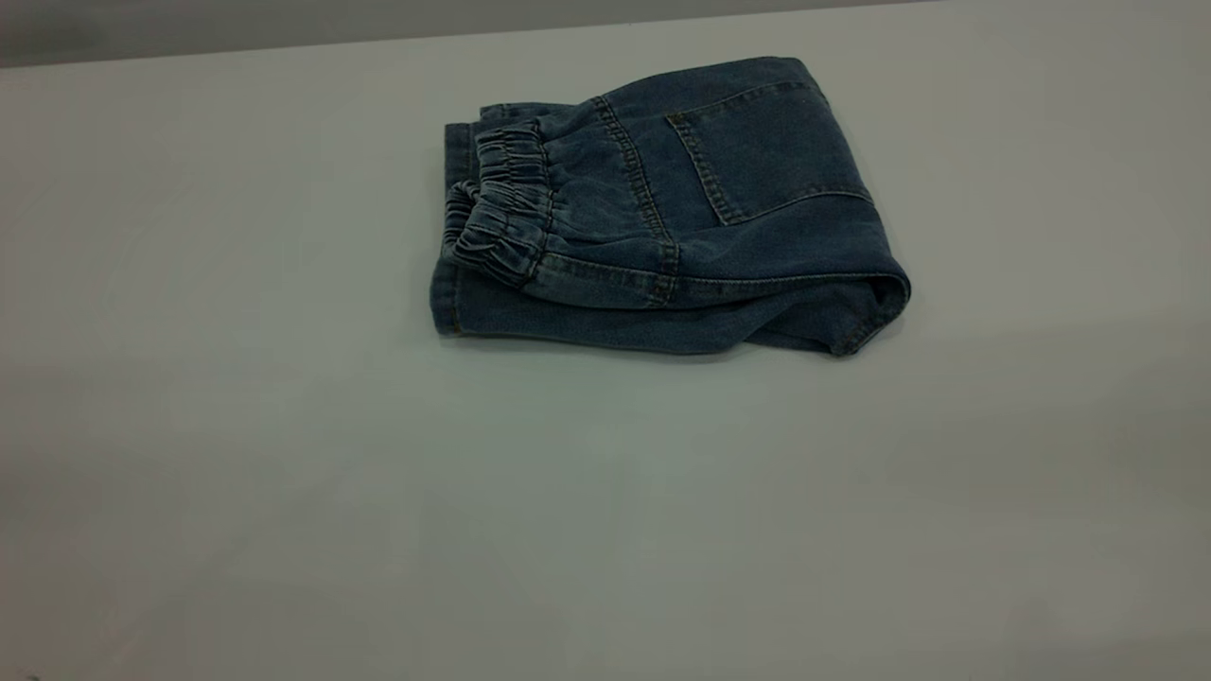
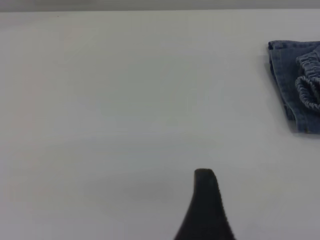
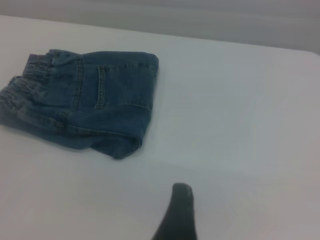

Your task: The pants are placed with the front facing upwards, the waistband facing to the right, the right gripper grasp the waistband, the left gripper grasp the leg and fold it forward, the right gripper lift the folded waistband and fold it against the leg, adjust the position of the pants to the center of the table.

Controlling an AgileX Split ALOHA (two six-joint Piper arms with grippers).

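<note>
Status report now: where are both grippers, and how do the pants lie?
Left gripper and right gripper off the cloth. Pants folded on table, waistband on top. Nothing in the way.

Looks like a lab or robot test station rather than a home: broad, plain white matte counter (image 1: 236,473) filling nearly every view, backed only by a bare grey wall strip (image 1: 189,24) along the far edge. No furnishings or decoration. Lone prop on the counter: folded blue denim pants (image 1: 681,218), viewed past black tool tips.
</note>
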